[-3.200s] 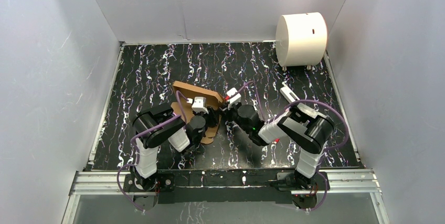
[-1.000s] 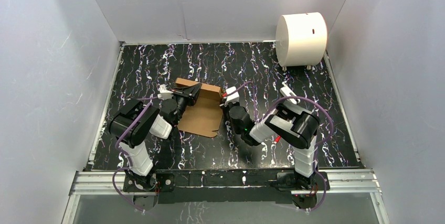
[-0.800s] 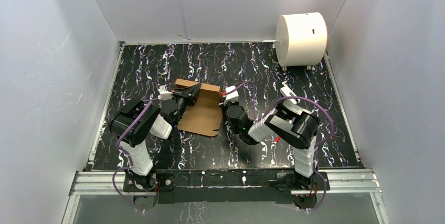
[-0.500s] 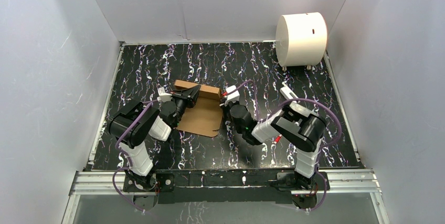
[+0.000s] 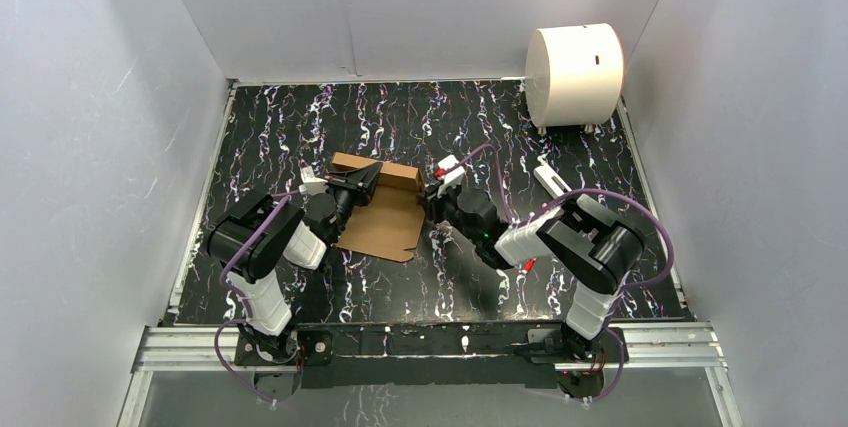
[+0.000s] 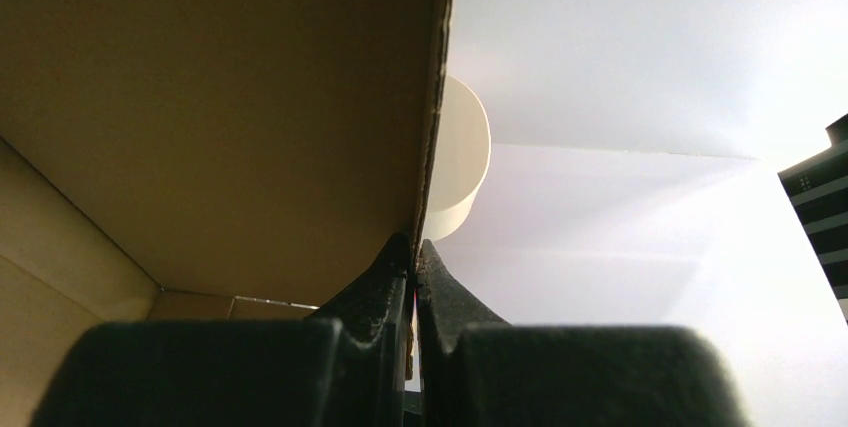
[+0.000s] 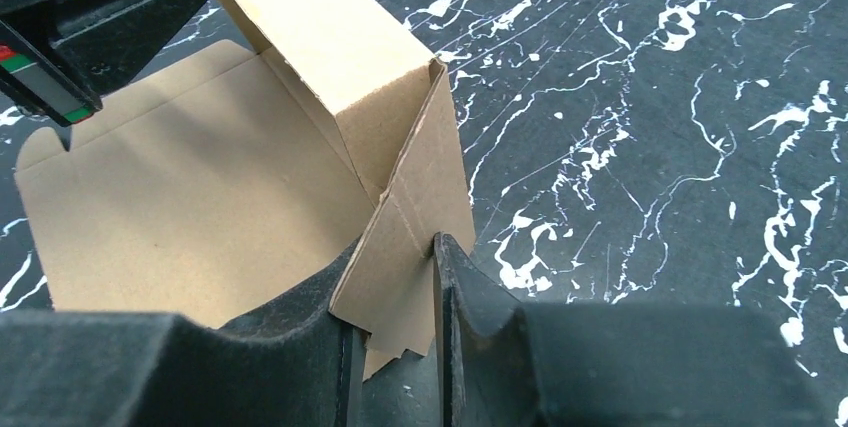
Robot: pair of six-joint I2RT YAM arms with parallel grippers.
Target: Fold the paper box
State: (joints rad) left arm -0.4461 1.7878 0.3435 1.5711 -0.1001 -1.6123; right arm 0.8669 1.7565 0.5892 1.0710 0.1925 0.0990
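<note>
The paper box (image 5: 385, 225) is brown cardboard lying open on the black marbled table (image 5: 400, 117). Its far panel is lifted upright. My left gripper (image 5: 373, 171) is shut on that panel's edge. In the left wrist view the jaws (image 6: 414, 250) pinch the thin edge, with the brown panel (image 6: 220, 117) filling the left. My right gripper (image 5: 427, 201) is at the box's right side. In the right wrist view its fingers (image 7: 392, 269) stand a little apart, with the notched side flap (image 7: 415, 207) slanting between them and touching both. The left gripper (image 7: 90, 17) shows at top left.
A large white cylinder (image 5: 573, 74) stands at the far right corner and also shows behind the panel in the left wrist view (image 6: 462, 162). White walls close in the table on three sides. A metal rail (image 5: 430, 342) runs along the near edge.
The left gripper left the box's middle and took the far panel's edge, holding it raised. In the last second the right gripper shifted slightly right and its elbow swung right.
</note>
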